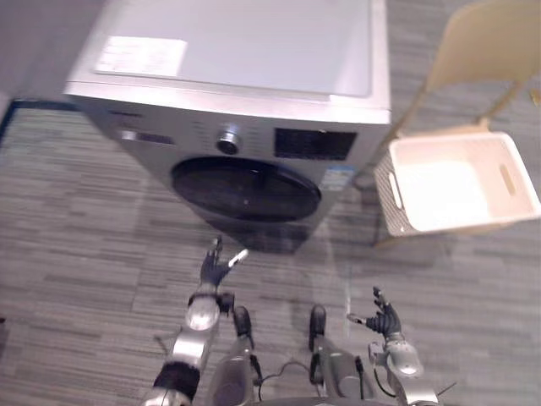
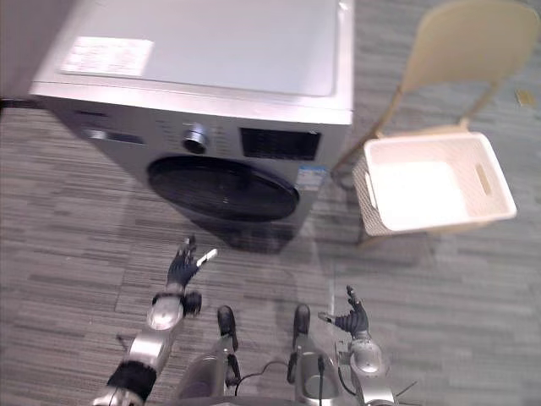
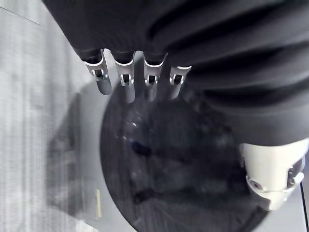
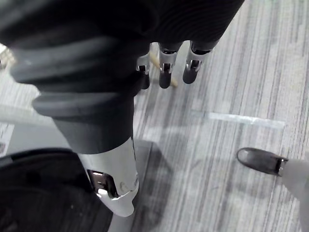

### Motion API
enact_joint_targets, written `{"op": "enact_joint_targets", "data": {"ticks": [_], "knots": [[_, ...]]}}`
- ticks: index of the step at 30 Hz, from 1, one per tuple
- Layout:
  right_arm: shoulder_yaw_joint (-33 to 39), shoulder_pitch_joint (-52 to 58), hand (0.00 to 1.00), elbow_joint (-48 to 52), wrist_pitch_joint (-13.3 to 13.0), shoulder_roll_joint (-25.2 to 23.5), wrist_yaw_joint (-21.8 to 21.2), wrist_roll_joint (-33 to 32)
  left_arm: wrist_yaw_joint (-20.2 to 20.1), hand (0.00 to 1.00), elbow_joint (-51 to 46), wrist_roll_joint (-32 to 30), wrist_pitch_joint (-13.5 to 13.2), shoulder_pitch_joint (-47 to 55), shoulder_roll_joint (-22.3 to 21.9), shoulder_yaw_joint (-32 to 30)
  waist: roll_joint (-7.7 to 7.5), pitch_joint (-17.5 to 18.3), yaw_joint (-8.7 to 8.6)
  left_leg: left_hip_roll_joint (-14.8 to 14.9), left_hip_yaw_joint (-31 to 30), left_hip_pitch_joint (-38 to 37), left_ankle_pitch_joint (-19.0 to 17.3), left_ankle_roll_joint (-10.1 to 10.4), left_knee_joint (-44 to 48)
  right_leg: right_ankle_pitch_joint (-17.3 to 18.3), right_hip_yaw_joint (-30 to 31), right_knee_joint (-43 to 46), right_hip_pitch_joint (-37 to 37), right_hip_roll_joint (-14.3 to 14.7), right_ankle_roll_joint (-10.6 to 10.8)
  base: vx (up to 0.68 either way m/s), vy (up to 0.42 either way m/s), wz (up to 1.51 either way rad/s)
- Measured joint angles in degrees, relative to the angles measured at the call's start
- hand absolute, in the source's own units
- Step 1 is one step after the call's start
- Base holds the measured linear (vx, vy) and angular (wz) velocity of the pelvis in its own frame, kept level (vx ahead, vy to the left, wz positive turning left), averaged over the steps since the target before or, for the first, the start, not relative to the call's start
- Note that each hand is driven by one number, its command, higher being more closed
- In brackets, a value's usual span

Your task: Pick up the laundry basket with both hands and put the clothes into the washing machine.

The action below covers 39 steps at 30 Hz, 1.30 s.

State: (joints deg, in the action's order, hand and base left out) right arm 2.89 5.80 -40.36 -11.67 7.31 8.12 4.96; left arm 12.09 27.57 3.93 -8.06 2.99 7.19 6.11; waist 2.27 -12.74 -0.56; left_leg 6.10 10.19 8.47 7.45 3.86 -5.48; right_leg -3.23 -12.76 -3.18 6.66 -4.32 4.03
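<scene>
The silver washing machine (image 1: pixel 254 51) stands ahead, its dark round door (image 1: pixel 245 188) closed. A white laundry basket (image 1: pixel 385 194) with lattice walls sits on a pale chair (image 1: pixel 482 42) to the machine's right; its inside looks bare. My left hand (image 1: pixel 213 269) is raised open just below and in front of the door, touching nothing. In the left wrist view its fingers (image 3: pixel 126 79) are straight, with the door (image 3: pixel 183 169) past them. My right hand (image 1: pixel 385 321) hangs open low at the right, well short of the basket, fingers (image 4: pixel 165 72) relaxed over the floor.
Grey striped carpet floor (image 1: pixel 84 220) surrounds the machine. The chair's legs (image 1: pixel 397 127) stand close to the machine's right side. A flat white sheet (image 1: pixel 141 55) lies on the machine's top.
</scene>
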Motion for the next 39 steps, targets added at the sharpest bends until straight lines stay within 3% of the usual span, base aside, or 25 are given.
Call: {"op": "enact_joint_targets", "data": {"ticks": [2, 5, 7, 8, 10, 11, 12, 13, 14, 15, 16, 17, 18, 19, 20, 23, 24, 26, 28, 29, 31, 34, 35, 37, 39], "knots": [[-0.08, -0.47, 0.0, -2.02, 0.87, 0.53, -0.02, 0.42, -1.03, 0.0, 2.5, 0.51, -0.24, 4.21, -1.65, -2.35, 1.74, 1.53, 1.43, -1.09, -2.16, -0.78, -0.58, -0.29, 0.03, 1.04, -2.3, 0.22, -2.09, -1.03, 0.53, 0.02, 0.075, 0.65], [-0.77, -1.83, 0.0, -5.19, 1.03, 1.11, -0.06, 0.12, -1.81, 0.0, 9.37, 0.94, -0.48, 4.96, -2.7, -6.01, 3.3, 2.79, 1.16, -1.88, -1.89, 3.16, -2.54, -2.66, 3.8, 3.18, -10.26, 2.0, -3.7, -3.29, 2.14, -0.02, 0.101, 1.13], [-0.61, -1.8, 0.0, -6.63, 1.28, 1.17, -0.2, -0.23, -1.95, 0.0, 12.78, 0.96, -0.52, 4.42, -2.8, -8.6, 2.5, 3.28, 1.26, -1.47, 4.22, 4.2, -4.33, -5.31, 5.88, 3.92, -14.84, 2.0, -5.03, -4.97, 3.16, 0.1, 0.113, 1.53], [-0.64, -2.22, 0.0, -6.81, 1.67, 1.21, -0.53, -0.75, -1.95, 0.0, 14.92, 1.02, -0.54, 4.4, -2.64, -10.46, 2.54, 3.37, 1.42, -0.11, 9.77, 5.11, -4.33, -5.31, 8.22, 4.69, -17.88, 2.72, -6.13, -5.87, 4.05, 0.15, 0.129, 1.41], [-0.74, -3.21, 0.0, -8.06, 2.05, 1.6, -0.6, -1.42, -1.89, 0.0, 17.31, 1.19, -0.46, 5.0, -2.36, -13.35, 1.93, 3.4, 1.85, -0.16, 10.08, 5.89, -5.03, -5.1, 11.63, 5.71, -20.34, 4.07, -7.75, -7.44, 5.08, 0.16, 0.119, 0.9], [-1.17, -4.01, 0.0, -8.27, 2.1, 0.98, -0.72, -1.52, -1.77, 0.0, 18.1, 1.93, -0.34, 6.32, -1.97, -15.29, 0.11, 3.65, 3.17, -1.41, 9.45, 5.86, -7.51, -5.22, 13.95, 6.56, -21.34, 4.6, -9.19, -8.98, 6.05, 0.18, 0.109, 0.54], [-1.18, -4.29, 0.0, -8.28, 2.11, 0.68, -0.78, -1.52, -1.77, 0.0, 18.08, 2.26, -0.3, 7.05, -1.87, -15.75, -0.54, 3.79, 3.55, -2.18, 9.1, 5.89, -8.95, -5.25, 15.08, 7.02, -21.77, 5.22, -9.63, -9.73, 6.55, 0.21, 0.121, 0.38], [-1.22, -4.48, 0.0, -8.28, 2.02, 0.28, -0.87, -1.44, -1.77, 0.0, 18.06, 2.52, -0.08, 8.3, -1.83, -15.8, -1.67, 4.17, 4.28, -2.99, 8.63, 5.97, -11.91, -5.8, 17.61, 8.43, -22.28, 8.9, -10.0, -12.0, 8.01, 0.29, 0.155, 0.43], [-2.11, -4.54, 0.0, -8.32, 2.01, 0.62, -0.94, -1.4, -1.86, 0.0, 18.04, 2.68, 0.05, 9.74, -2.59, -15.74, -1.94, 4.43, 4.53, -3.81, 7.08, 5.73, -14.72, -6.38, 20.38, 10.12, -21.58, 18.03, -8.71, -15.74, 8.94, 0.28, 0.172, 0.5], [-2.59, -4.75, 0.0, -8.3, 2.06, 0.72, -0.98, -1.35, -1.88, 0.0, 18.01, 2.7, 0.05, 10.35, -2.94, -15.62, -1.87, 4.48, 4.57, -4.24, 6.44, 5.76, -15.37, -6.64, 20.94, 10.09, -20.83, 22.69, -7.45, -17.24, 8.88, 0.33, 0.223, 0.55], [-3.47, -4.88, 0.0, -8.24, 2.07, 0.81, -1.06, -1.3, -1.93, 0.0, 17.88, 2.7, 0.04, 10.78, -3.18, -15.54, -1.77, 4.68, 4.34, -4.73, 5.33, 5.36, -15.96, -6.84, 21.71, 9.39, -19.28, 29.71, -5.1, -19.1, 7.82, 0.31, 0.228, 1.0], [-4.8, -4.66, 0.0, -8.21, 2.1, 0.68, -1.7, -1.02, -1.88, 0.0, 17.16, 2.71, 0.04, 10.53, -2.6, -15.44, -1.85, 4.71, 3.88, -6.33, 0.57, 3.69, -17.47, -8.3, 22.69, 7.02, -9.14, 47.77, 2.47, -20.9, 2.69, 0.34, 0.193, 1.1], [-5.35, -4.6, 0.0, -8.21, 2.08, 0.3, -2.06, -1.01, -1.84, 0.0, 16.71, 2.72, 0.03, 10.29, -2.5, -15.24, -2.12, 4.53, 3.36, -6.53, -0.88, 3.2, -18.0, -8.81, 22.83, 8.88, -6.56, 50.97, 4.0, -19.51, 2.88, 0.35, 0.084, 1.51], [-6.9, -4.63, 0.0, -8.14, 1.96, -0.55, -2.74, -0.98, -1.71, 0.0, 15.49, 2.74, -0.07, 9.97, -2.02, -15.31, -2.01, 3.81, 2.82, -6.93, -4.29, 1.78, -18.88, -9.32, 23.03, 13.71, -2.13, 56.11, 6.89, -15.37, 2.53, 0.3, 0.009, 1.19], [-7.68, -4.62, 0.0, -8.11, 1.95, -0.77, -3.13, -0.96, -1.66, 0.0, 15.07, 2.76, -0.14, 9.75, -1.9, -15.36, -2.3, 3.73, 2.73, -7.01, -5.7, 0.53, -18.86, -9.11, 22.98, 15.37, -0.76, 56.87, 8.23, -13.36, 2.0, 0.39, -0.003, 1.38], [-8.39, -4.7, 0.0, -6.04, 1.58, -0.6, -3.32, -0.94, -1.7, 0.0, 13.79, 3.04, -0.82, 9.2, -2.72, -14.95, -2.74, 3.67, 2.4, -9.05, -12.64, -3.47, -19.77, -9.05, 21.33, 18.21, 1.78, 49.43, 14.42, -7.91, 0.12, 0.4, -0.06, 1.48], [-8.38, -5.43, 0.0, -5.3, 1.21, -0.33, -3.33, -0.96, -1.85, 0.0, 12.7, 3.23, -1.42, 8.64, -3.48, -14.38, -2.5, 3.29, 1.41, -9.45, -17.16, -4.04, -20.24, -8.36, 21.39, 17.78, 5.83, 39.72, 16.9, -4.42, 0.52, 0.36, -0.146, 1.57], [-8.37, -5.37, 0.0, -5.37, 1.22, -0.07, -3.31, -0.95, -1.9, 0.0, 12.65, 3.23, -1.47, 7.64, -3.57, -13.56, -2.64, 2.76, 1.4, -9.63, -20.08, -5.27, -20.86, -6.76, 21.47, 14.3, 8.84, 29.47, 16.69, -2.12, 0.56, 0.37, -0.191, 1.45], [-8.36, -4.1, 0.0, -5.57, 1.27, 0.12, -3.32, -0.94, -2.0, 0.0, 13.08, 3.19, -1.78, 6.83, -3.63, -12.85, -3.09, 2.7, 1.41, -10.16, -22.89, -6.49, -22.46, -4.16, 21.71, 5.63, 9.08, 26.49, 15.83, -3.56, -1.71, 0.39, -0.268, 1.43], [-8.28, -4.36, 0.0, -5.64, 1.57, 0.46, -3.33, -0.93, -1.96, 0.0, 12.51, 3.22, -2.0, 7.07, -4.71, -12.8, -1.7, 2.94, 1.78, -8.4, -23.15, -6.39, -21.99, -2.45, 21.98, 6.46, 5.42, 26.96, 14.89, -3.51, -2.25, 0.39, -0.285, 1.23], [-7.75, -4.29, 0.0, -3.97, 1.55, -0.13, -3.29, -0.84, -2.04, 0.0, 12.41, 3.14, -2.22, 7.22, -5.32, -12.81, -1.32, 2.89, 1.45, -5.72, -19.05, -5.6, -20.88, -0.26, 24.1, 8.42, 1.43, 26.01, 12.05, -3.03, -3.91, 0.33, -0.267, 0.88], [-7.28, -3.74, 0.0, -2.09, 1.54, -0.92, -3.22, -0.84, -2.29, 0.0, 12.34, 3.1, -2.22, 7.08, -6.02, -12.94, -1.79, 2.78, 1.56, 0.22, -6.06, -2.79, -19.52, 1.79, 36.33, 10.62, -2.92, 22.69, 4.65, -1.13, -5.83, 0.28, -0.259, 0.61], [-7.03, -3.86, 0.0, -1.93, 1.47, -1.46, -3.2, -0.87, -2.82, 0.0, 12.48, 3.09, -2.21, 7.1, -6.06, -12.91, -2.22, 2.59, 1.64, 2.44, -1.18, -1.84, -20.48, 0.87, 37.81, 10.7, -4.07, 21.03, 2.02, -1.0, -5.97, 0.17, -0.158, 0.49], [-5.77, -3.83, 0.0, -2.17, 1.33, -1.12, -3.15, -0.87, -3.43, 0.0, 12.48, 2.75, -2.21, 6.96, -6.05, -12.81, -2.9, 2.99, 1.41, 3.53, 2.01, -1.19, -20.61, 0.54, 33.11, 10.6, -5.29, 18.89, 0.37, -1.27, -5.99, 0.13, -0.112, 0.38], [-5.53, -3.62, 0.0, -2.83, 1.35, -0.01, -3.05, -0.86, -3.41, 0.0, 12.52, 2.15, -2.21, 6.63, -5.98, -12.82, -1.52, 3.84, 1.37, 3.95, 2.55, -1.06, -15.8, 1.35, 22.85, 10.28, -6.33, 17.74, 0.46, -0.52, -5.49, 0.08, -0.008, 0.19]]}}
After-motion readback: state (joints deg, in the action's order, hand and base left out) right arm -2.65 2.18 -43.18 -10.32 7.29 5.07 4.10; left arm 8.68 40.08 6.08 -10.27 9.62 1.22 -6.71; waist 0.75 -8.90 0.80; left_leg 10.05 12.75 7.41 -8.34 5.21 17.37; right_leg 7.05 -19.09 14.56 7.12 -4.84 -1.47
